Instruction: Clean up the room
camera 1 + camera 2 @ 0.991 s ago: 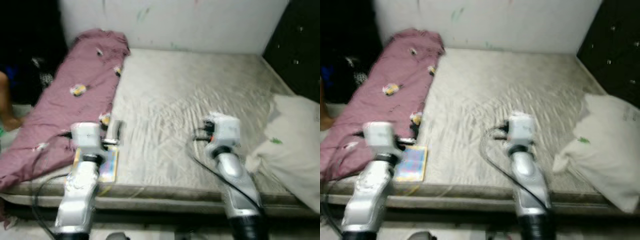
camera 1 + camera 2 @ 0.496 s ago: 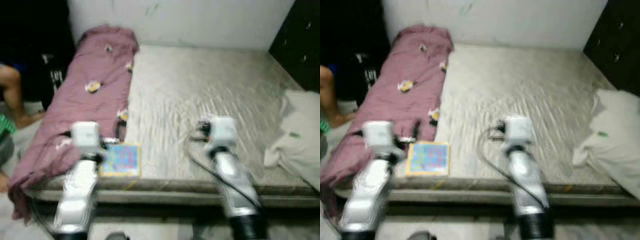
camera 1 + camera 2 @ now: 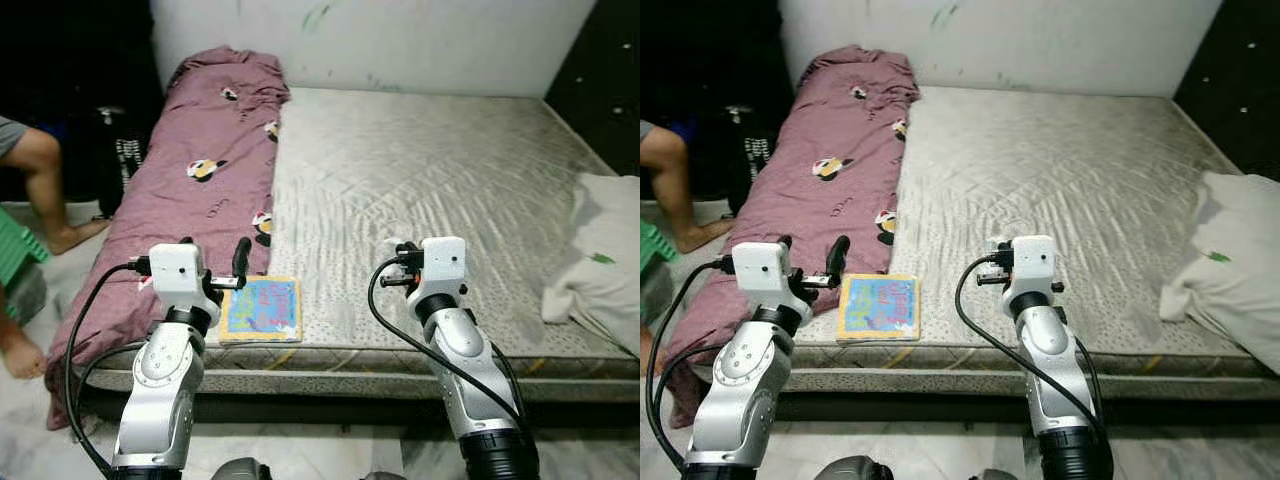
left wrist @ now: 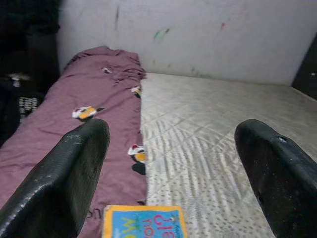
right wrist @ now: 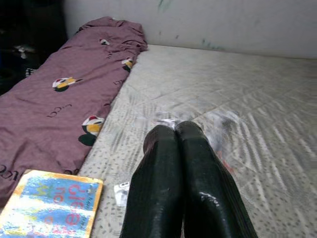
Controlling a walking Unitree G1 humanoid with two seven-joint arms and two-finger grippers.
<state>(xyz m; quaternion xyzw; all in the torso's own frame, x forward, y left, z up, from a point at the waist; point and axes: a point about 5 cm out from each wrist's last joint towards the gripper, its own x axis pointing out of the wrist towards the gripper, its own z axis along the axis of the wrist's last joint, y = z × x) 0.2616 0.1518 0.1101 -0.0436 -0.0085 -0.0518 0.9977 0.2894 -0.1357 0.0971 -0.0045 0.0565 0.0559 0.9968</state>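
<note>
Book (image 3: 261, 308) below left end effector (image 3: 212, 262)

Not much lettering on offer here. The colourful book (image 5: 48, 204) at the lower left of the right wrist view carries big pink letters on its blue cover, seen sideways and too blurred to read. On the maroon blanket (image 5: 54, 106), upper left, small dark script beside the cartoon prints looks like writing, yet it cannot be made out either.
</note>
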